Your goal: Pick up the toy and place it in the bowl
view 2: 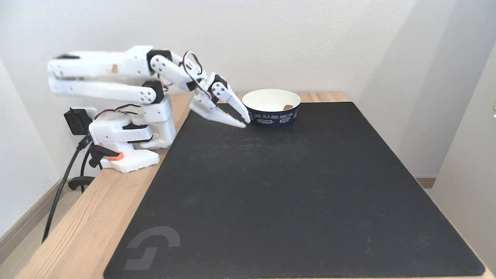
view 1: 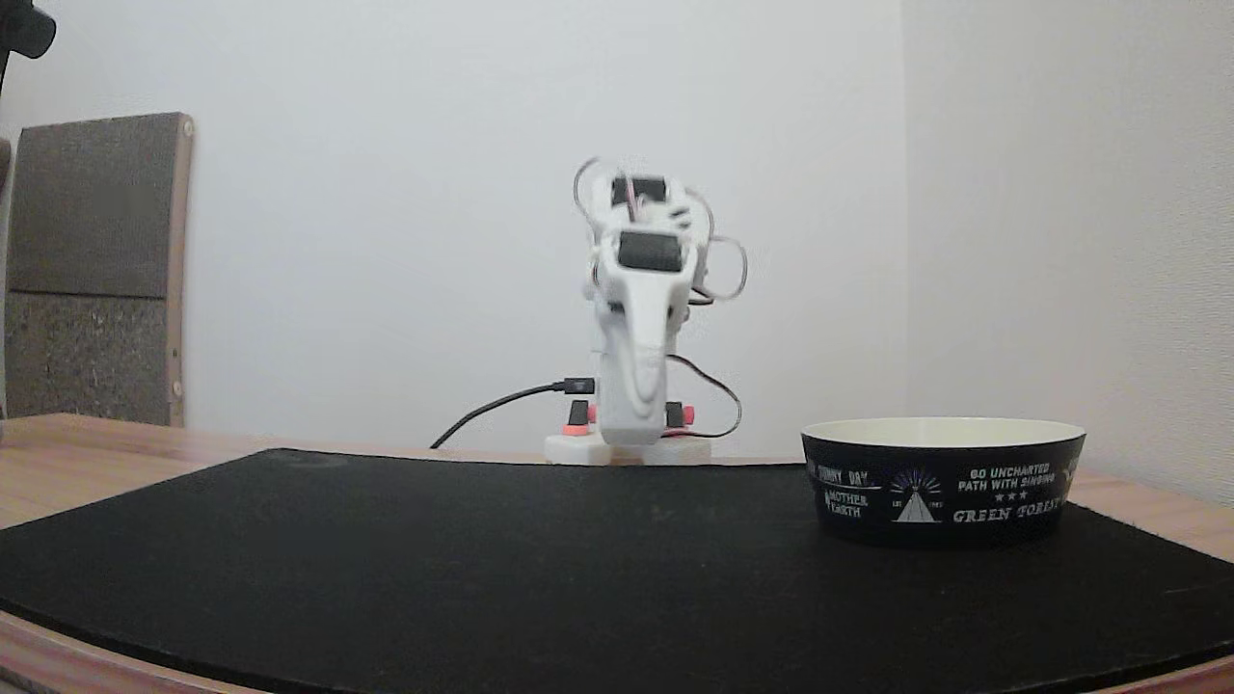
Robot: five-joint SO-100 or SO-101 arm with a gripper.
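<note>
Pincer [view 2: 243, 121] nearly closed, gripping nothing, folded back low over mat [view 2: 294, 186]. Toy [view 2: 287, 107] just beyond it — already inside bowl [view 2: 271, 116], against far wall. Placing looks done; next is likely parking — nothing to grasp.

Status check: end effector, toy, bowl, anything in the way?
End effector shut, empty, beside bowl. Toy inside bowl. Mat unobstructed.
</note>
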